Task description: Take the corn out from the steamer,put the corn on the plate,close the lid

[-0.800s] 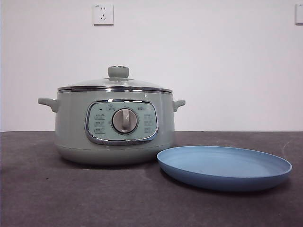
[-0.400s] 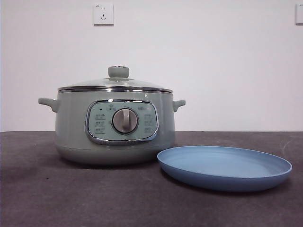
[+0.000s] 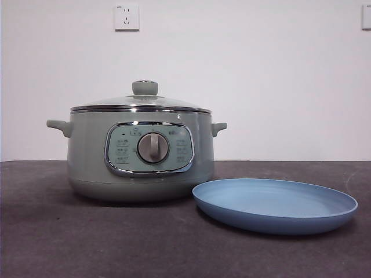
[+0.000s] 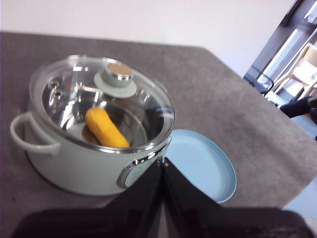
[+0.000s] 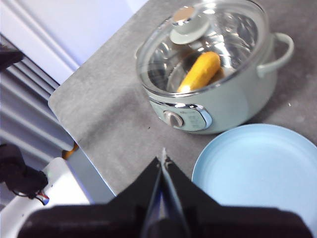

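**A:** Where do you find the task's things?

**B:** The steamer (image 3: 139,153) stands on the dark counter (image 3: 69,243), left of centre in your front view, its dial (image 3: 153,148) facing you. The lid (image 3: 141,104) sits closed on its rim, knob (image 3: 145,88) upright. Look through the glass from either wrist camera and you see the corn (image 4: 106,128) lying on its side inside the pot. The plate (image 3: 275,204) lies flat on the counter to the right of the steamer and slightly nearer you; its rim comes just beside the pot's base, and whether they touch you cannot tell.

**A:** And the two arms?

**B:** Neither shows in your front view. The left end effector (image 4: 162,163) hangs above the near edge of the steamer, its jaws pressed together with nothing between them. The right end effector (image 5: 163,158) hangs over bare counter beside the plate, apart from the pot; its jaws likewise meet at the tips and hold nothing.

**A:** Anything behind?

**B:** A white wall with a socket (image 3: 126,17) above the steamer.
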Controlling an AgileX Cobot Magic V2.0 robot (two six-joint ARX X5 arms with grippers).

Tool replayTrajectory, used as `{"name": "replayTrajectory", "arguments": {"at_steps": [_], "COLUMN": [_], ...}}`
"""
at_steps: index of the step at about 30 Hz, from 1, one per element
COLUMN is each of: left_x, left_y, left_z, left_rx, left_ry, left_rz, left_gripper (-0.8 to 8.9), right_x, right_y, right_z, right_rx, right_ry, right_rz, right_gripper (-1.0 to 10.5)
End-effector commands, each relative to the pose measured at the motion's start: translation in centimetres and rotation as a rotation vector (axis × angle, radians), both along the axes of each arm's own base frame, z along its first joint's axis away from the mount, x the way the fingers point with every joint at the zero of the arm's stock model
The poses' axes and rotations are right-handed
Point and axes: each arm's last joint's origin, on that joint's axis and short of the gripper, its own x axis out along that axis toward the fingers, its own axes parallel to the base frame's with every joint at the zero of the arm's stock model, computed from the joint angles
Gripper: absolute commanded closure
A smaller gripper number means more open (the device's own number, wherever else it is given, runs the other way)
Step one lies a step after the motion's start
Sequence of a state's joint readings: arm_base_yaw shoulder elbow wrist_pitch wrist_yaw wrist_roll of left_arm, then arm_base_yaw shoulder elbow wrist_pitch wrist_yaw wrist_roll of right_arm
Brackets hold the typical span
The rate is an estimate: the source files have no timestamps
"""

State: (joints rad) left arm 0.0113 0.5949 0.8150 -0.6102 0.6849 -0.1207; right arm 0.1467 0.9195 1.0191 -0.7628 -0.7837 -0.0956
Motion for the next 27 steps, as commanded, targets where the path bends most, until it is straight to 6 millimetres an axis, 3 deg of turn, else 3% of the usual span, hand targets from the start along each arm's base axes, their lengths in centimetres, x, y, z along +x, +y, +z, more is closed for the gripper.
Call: {"name": "replayTrajectory", "arguments": {"at_steps": [1, 3, 4, 7, 8, 9, 18, 27], "left_x": [0.0, 0.0, 0.0, 0.0, 0.0, 0.0, 1.0, 5.6], "left_y": [0.0, 0.0, 0.0, -0.1, -0.1, -0.1, 0.0, -1.1], "left_z": [0.3, 0.3, 0.3, 0.3, 0.3, 0.3, 1.2, 2.3], "left_rx": [0.014, 0.009, 0.008, 0.001, 0.001, 0.001, 0.002, 0.002], "left_ry": [-0.024, -0.020, -0.020, -0.021, -0.021, -0.022, -0.122, -0.128], "left_rz": [-0.013, -0.013, -0.015, -0.032, -0.032, -0.033, -0.033, -0.091], "left_gripper": [8.14, 8.01, 7.50, 4.26, 3.34, 3.01, 3.04, 3.11], "right_x": [0.0, 0.0, 0.0, 0.0, 0.0, 0.0, 0.0, 0.0], "right_y": [0.1, 0.1, 0.1, 0.1, 0.1, 0.1, 0.1, 0.1], "right_z": [0.1, 0.1, 0.1, 0.1, 0.1, 0.1, 0.1, 0.1], "right_rx": [-0.014, -0.014, -0.014, -0.014, -0.014, -0.014, -0.014, -0.014], "right_ry": [-0.027, -0.026, -0.025, -0.020, -0.020, -0.020, -0.020, -0.020], "right_rz": [0.023, 0.022, 0.022, 0.014, 0.014, 0.014, 0.014, 0.014], "right_gripper": [9.4, 8.7, 7.7, 4.4, 3.7, 3.5, 3.5, 3.5]}}
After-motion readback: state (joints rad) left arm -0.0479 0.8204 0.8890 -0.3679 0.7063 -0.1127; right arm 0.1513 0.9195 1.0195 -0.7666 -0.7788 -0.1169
